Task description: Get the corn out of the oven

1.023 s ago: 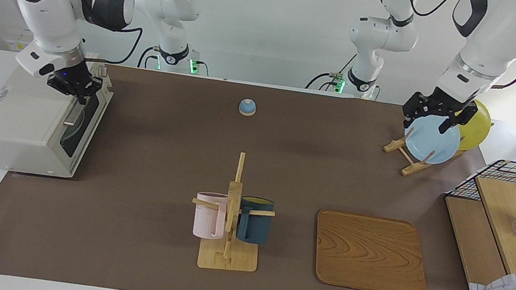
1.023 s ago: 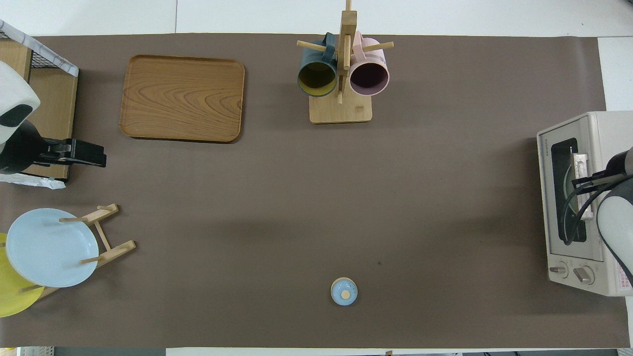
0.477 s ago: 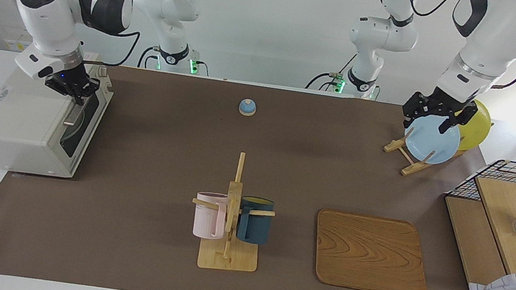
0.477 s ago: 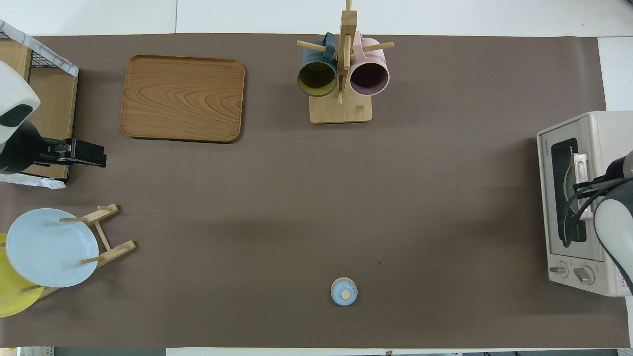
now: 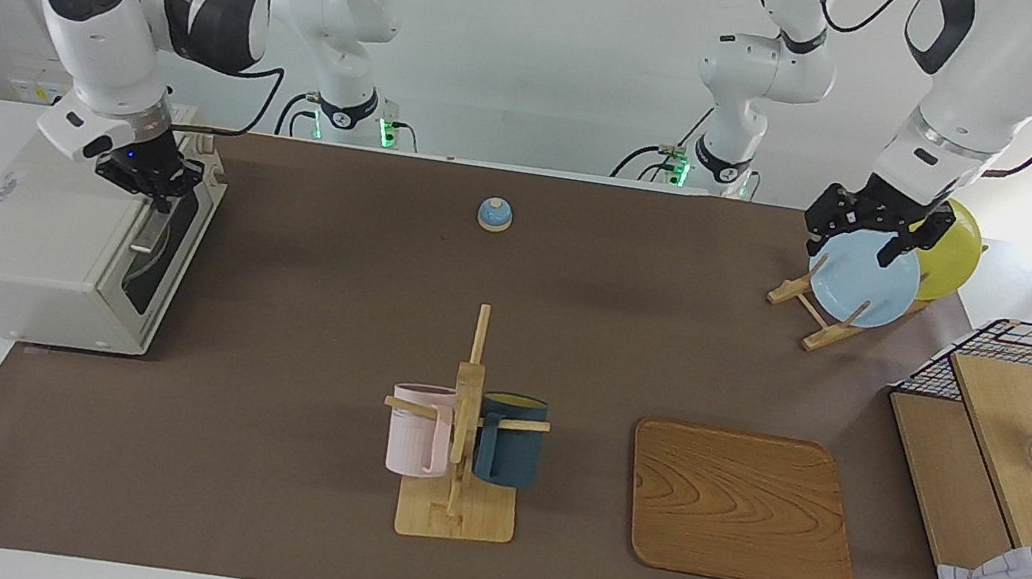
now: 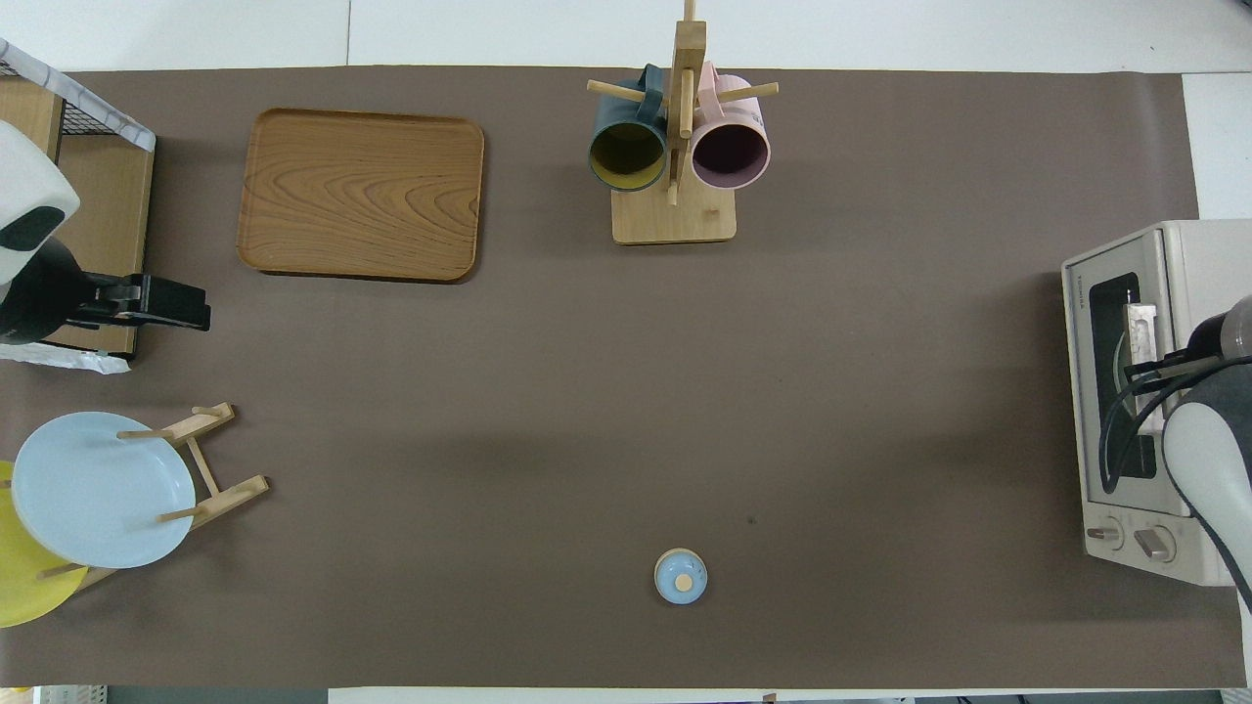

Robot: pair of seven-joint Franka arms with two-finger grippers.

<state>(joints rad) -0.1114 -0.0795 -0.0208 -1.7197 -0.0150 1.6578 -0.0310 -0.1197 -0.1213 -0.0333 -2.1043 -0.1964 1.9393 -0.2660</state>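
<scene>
The off-white oven [image 5: 46, 254] stands at the right arm's end of the table, also in the overhead view [image 6: 1080, 391]. Its dark glass door is nearly closed. My right gripper [image 5: 154, 190] is at the top of the door, shut on the silver bar handle [image 5: 149, 230], whose free end shows in the overhead view [image 6: 1140, 328]. The corn is hidden; nothing yellow shows through the glass. My left gripper [image 5: 854, 244] waits open and empty near the wire basket.
A blue plate and a yellow plate [image 5: 953, 252] stand in a wooden rack at the left arm's end. A wire basket with a wooden shelf [image 5: 1010, 440], a wooden tray [image 5: 738, 503], a mug tree with two mugs [image 5: 465, 424] and a small blue bell [image 5: 494, 214] stand on the brown mat.
My right arm has shifted slightly toward the table's middle with its gripper on the handle. The handle has moved a little away from the oven body. The left arm has not moved.
</scene>
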